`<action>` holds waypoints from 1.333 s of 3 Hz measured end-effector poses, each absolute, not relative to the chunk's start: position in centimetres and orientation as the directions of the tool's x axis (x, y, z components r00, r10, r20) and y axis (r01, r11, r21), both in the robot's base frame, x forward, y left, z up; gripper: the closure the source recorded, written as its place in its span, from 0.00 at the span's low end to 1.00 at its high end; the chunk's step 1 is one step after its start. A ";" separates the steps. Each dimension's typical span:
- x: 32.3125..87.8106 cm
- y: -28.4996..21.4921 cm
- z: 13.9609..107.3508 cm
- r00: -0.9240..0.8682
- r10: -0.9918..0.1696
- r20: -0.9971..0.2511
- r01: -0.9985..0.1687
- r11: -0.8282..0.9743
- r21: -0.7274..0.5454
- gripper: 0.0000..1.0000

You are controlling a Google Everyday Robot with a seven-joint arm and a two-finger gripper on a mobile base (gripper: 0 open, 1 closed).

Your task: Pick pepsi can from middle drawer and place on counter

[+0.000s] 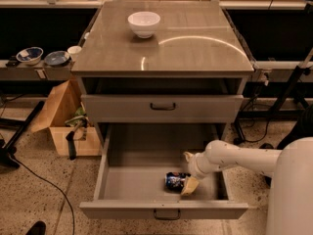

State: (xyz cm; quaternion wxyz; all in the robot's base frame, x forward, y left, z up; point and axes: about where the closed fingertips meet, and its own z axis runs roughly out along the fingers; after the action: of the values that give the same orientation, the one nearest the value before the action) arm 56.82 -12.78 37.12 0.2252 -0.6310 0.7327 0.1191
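The pepsi can (174,181) lies on its side on the floor of the open middle drawer (132,182), near the front and right of centre. My gripper (189,172) reaches into the drawer from the right on a white arm, just to the right of the can. It is open: one cream finger sits behind the can, and the other finger (190,186) rests against the can's right end. The can stays on the drawer floor. The counter (195,43) above is glossy grey-brown.
A white bowl (144,23) stands at the counter's back left. A shut drawer front (162,106) with a dark handle sits above the open drawer. A side shelf with blue bowls (30,55) and a cardboard box (63,119) are at the left. My white body (293,190) is at the right.
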 end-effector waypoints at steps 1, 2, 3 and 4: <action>56.1 -13.6 36.6 -0.112 -0.868 -0.483 -0.979 0.180 -0.096 0.26; 56.1 -13.6 36.6 -0.112 -0.868 -0.483 -0.979 0.180 -0.096 0.50; 56.1 -13.6 36.6 -0.112 -0.868 -0.483 -0.979 0.180 -0.096 0.73; 56.1 -13.6 36.6 -0.112 -0.868 -0.483 -0.979 0.180 -0.096 0.96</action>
State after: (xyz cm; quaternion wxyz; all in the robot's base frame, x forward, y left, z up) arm 56.10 -13.56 36.60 0.2221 -0.6282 0.7352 0.1248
